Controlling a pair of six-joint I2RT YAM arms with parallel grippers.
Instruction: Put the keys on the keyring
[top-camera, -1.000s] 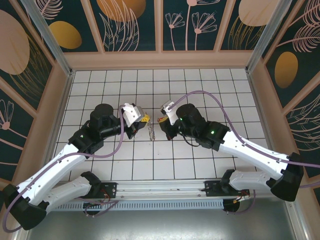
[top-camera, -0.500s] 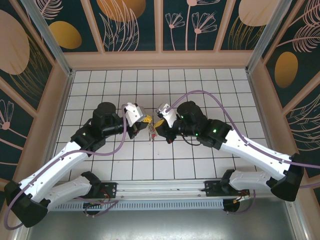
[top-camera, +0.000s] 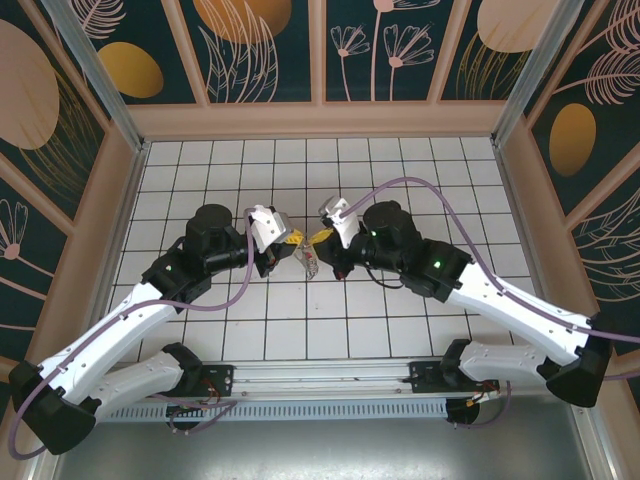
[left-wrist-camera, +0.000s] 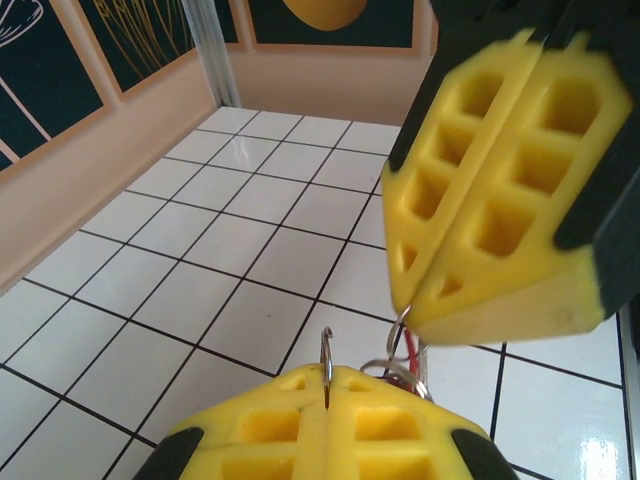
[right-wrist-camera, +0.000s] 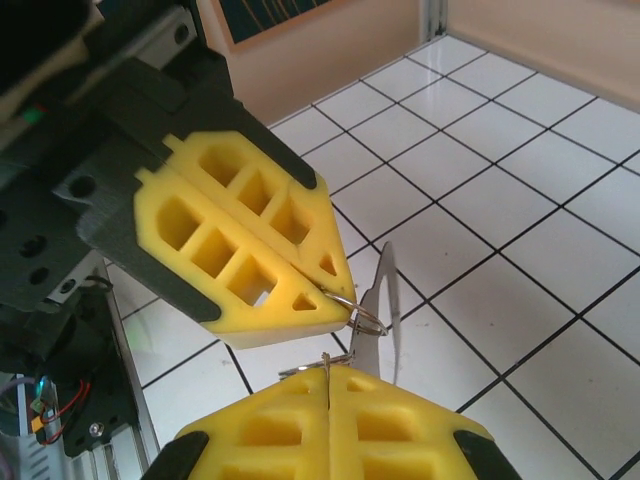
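1. grippers: the left gripper (top-camera: 289, 240) and right gripper (top-camera: 319, 237) meet tip to tip over the middle of the white tiled floor (top-camera: 400, 180), both arms angled inward.
2. left gripper: jaws pressed together, clamped on a thin wire of the keyring (left-wrist-camera: 326, 352), which stands up between its yellow pads (left-wrist-camera: 270, 430).
3. right gripper: jaws likewise together, nipping a thin wire at the tips; whether it is the same loop cannot be told.
4. keys (right-wrist-camera: 386, 290): a silvery blade lies just beside the small ring at the left gripper's tip; a bit of red tag (left-wrist-camera: 411, 350) shows under the right gripper's tip.
5. the top view shows the bunch hanging between the two grippers; contact with the tiles cannot be told.
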